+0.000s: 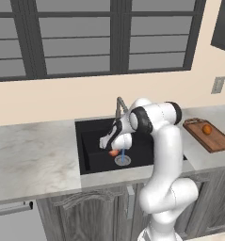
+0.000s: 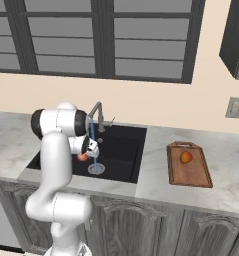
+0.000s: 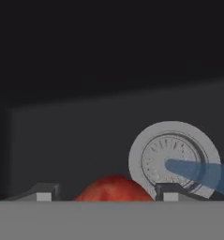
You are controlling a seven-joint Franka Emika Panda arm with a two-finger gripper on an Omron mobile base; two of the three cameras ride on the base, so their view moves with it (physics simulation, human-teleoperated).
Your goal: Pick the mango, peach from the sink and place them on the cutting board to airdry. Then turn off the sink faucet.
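Note:
My gripper (image 1: 113, 148) reaches down into the black sink (image 1: 92, 153), just left of the steel drain (image 1: 123, 161). In the hand view the pinkish-red peach (image 3: 114, 188) sits between the two fingertips (image 3: 45, 194), which close in on its sides. The peach (image 2: 82, 157) also shows under the hand from the right base. The orange mango (image 1: 206, 129) lies on the reddish-brown cutting board (image 1: 220, 141) on the counter to the right of the sink. Water (image 3: 197, 171) runs from the grey sink faucet (image 1: 119, 106) onto the drain (image 3: 174, 159).
Pale marble counter (image 1: 34, 155) runs on both sides of the sink. Behind the faucet are the wall and a dark-framed window. A wall outlet (image 1: 218, 84) sits above the cutting board (image 2: 191, 175). The sink's back wall (image 3: 108, 126) rises close ahead of the hand.

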